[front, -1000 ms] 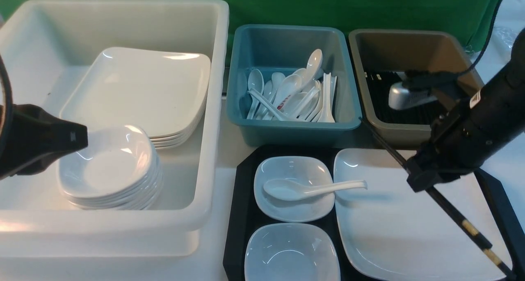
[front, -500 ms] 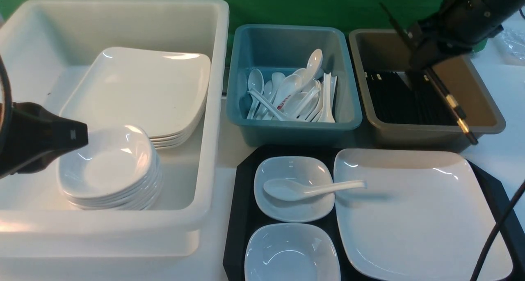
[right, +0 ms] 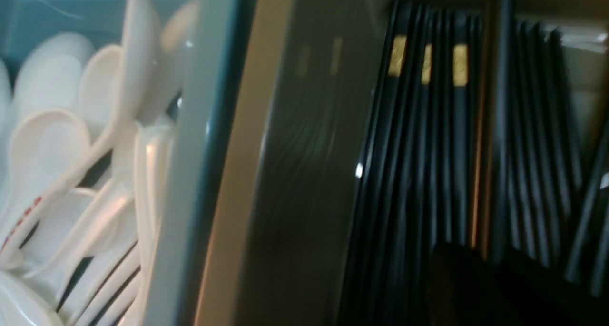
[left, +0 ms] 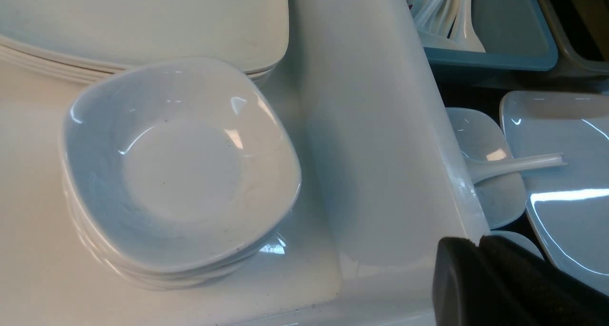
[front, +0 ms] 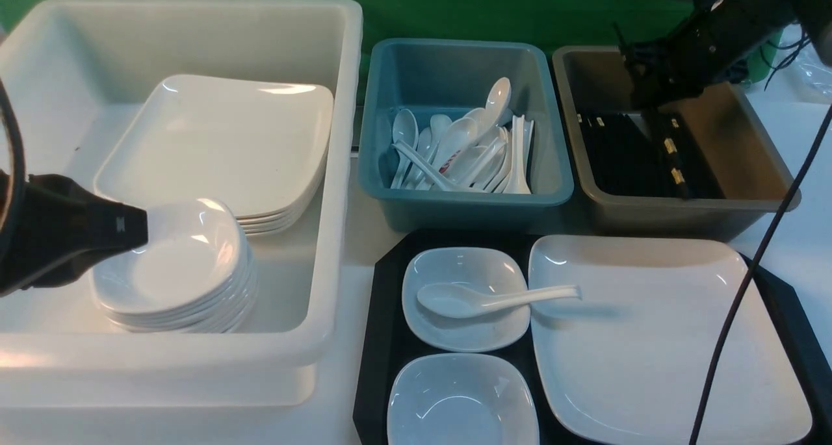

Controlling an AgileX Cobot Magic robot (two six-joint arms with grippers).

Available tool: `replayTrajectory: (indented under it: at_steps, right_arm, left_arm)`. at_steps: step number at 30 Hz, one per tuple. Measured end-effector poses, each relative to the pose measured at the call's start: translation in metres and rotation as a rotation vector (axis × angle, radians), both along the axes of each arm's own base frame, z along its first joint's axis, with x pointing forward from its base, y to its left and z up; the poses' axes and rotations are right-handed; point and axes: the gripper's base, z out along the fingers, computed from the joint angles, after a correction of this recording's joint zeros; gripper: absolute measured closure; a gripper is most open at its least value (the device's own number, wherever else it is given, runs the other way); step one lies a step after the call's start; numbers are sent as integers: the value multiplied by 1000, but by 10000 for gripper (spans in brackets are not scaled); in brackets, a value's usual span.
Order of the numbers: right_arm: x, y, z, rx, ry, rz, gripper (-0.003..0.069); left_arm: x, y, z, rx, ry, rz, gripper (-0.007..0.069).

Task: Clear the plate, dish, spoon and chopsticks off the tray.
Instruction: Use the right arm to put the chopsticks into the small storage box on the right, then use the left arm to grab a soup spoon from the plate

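The black tray (front: 383, 315) holds the large white plate (front: 650, 341), a small white dish (front: 468, 331) with the white spoon (front: 481, 299) in it, and a second small dish (front: 461, 399). My right gripper (front: 640, 84) hovers over the brown tub (front: 650, 214), shut on the black chopsticks (front: 673, 162), whose gold-banded ends dip into the tub. In the blurred right wrist view the held chopsticks (right: 499, 126) run up from the dark gripper (right: 485, 269). My left gripper (front: 130, 227) is shut and empty over the stacked dishes (front: 175, 263); its closed tips (left: 478, 242) show in the left wrist view.
The big white tub (front: 338, 172) at the left holds stacked square plates (front: 221, 139) and the small dishes. The teal tub (front: 370, 139) holds several white spoons. The brown tub holds several black chopsticks (right: 428, 150). A black cable (front: 734, 302) hangs across the tray's right side.
My right gripper lifted the chopsticks off the tray and carried them back over the brown tub, then lowered their banded ends into it. The left arm barely moved.
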Motion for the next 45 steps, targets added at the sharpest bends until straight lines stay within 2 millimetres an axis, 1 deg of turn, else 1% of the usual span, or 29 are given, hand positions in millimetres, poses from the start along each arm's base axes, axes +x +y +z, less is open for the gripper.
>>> replayTrajectory:
  at_steps: [3, 6, 7, 9, 10, 11, 13, 14, 15, 17, 18, 20, 21, 22, 23, 24, 26, 29, 30, 31, 32, 33, 34, 35, 37, 38, 40, 42, 45]
  right_arm:
    - [2, 0, -10, -2, 22, -13, 546]
    - [2, -1, -12, -38, 30, -39, 392]
    - [2, -2, -13, -50, 37, -68, 307]
    - [2, -2, -12, -53, 44, -102, 214]
    - [2, -2, -9, -48, 44, -121, 132]
    - [0, -2, -1, -37, 32, -126, 113]
    - [-4, 0, 15, -11, 9, -124, 131]
    - [-8, 1, 27, 3, -8, -121, 160]
    - [-9, 2, 30, 5, -13, -119, 169]
    - [-30, 7, 78, 22, -81, -87, 321]
    - [-43, 11, 100, 20, -112, -65, 429]
    - [-73, 16, 139, 12, -159, -26, 555]
    - [-92, 18, 157, 7, -179, -1, 588]
    - [-112, 20, 168, 1, -176, 23, 604]
    - [-121, 20, 181, 1, -210, 29, 606]
    - [-154, 20, 191, -15, -200, 65, 610]
    - [-191, 17, 202, -37, -206, 98, 604]
    - [-246, 13, 185, -59, -131, 128, 587]
    - [-256, 12, 175, -60, -99, 133, 585]
    - [-277, 11, 169, -64, -91, 136, 582]
    - [-295, 9, 156, -66, -71, 136, 580]
    - [-298, 9, 148, -66, -50, 135, 580]
    - [-316, 7, 138, -66, -43, 133, 575]
    - [-331, 6, 122, -66, -16, 129, 573]
    - [-353, 4, 100, -69, 15, 123, 571]
    - [-364, 3, 90, -70, 23, 120, 568]
    - [-381, 1, 76, -70, 29, 115, 568]
    - [-396, 0, 70, -70, 17, 114, 568]
    - [-412, -1, 68, -69, -14, 113, 568]
  left_arm:
    - [0, 0, 0, 1, 0, -1, 610]
    - [0, 0, 0, 1, 1, -2, 610]
    - [0, 0, 0, 1, 4, -3, 610]
    - [-1, 0, -1, 2, 9, -5, 610]
    - [-1, -1, -1, 0, 15, -9, 610]
    - [-1, -1, -1, -3, 19, -12, 610]
    - [-2, -2, -1, -14, 30, -21, 610]
    - [-3, -3, 0, -18, 33, -32, 610]
    - [-3, -3, 0, -21, 34, -34, 610]
    - [-6, -7, 7, -44, 37, -71, 610]
    - [-6, -8, 15, -45, 25, -89, 610]
    - [-7, -9, 36, -29, -15, -119, 611]
    - [-7, -9, 52, -15, -46, -130, 614]
    - [-7, -8, 68, 9, -80, -138, 617]
    - [-7, -8, 75, 13, -94, -141, 619]
    - [-5, -8, 97, 33, -135, -151, 622]
    - [1, -9, 122, 46, -174, -166, 622]
    - [25, -13, 138, 39, -189, -215, 622]
    - [37, -18, 138, 31, -186, -257, 622]
    - [46, -24, 137, 26, -181, -296, 622]
    - [64, -37, 126, 27, -150, -368, 622]
    - [68, -37, 124, 27, -142, -368, 622]
    - [83, -58, 109, 46, -89, -444, 622]
    - [90, -71, 99, 70, -57, -484, 622]
    - [102, -100, 73, 177, 8, -574, 622]
    - [108, -121, 56, 249, 46, -637, 622]
    - [117, -148, 29, 377, 88, -713, 622]
    - [123, -179, 2, 469, 110, -795, 622]
    - [127, -221, -27, 519, 114, -893, 615]
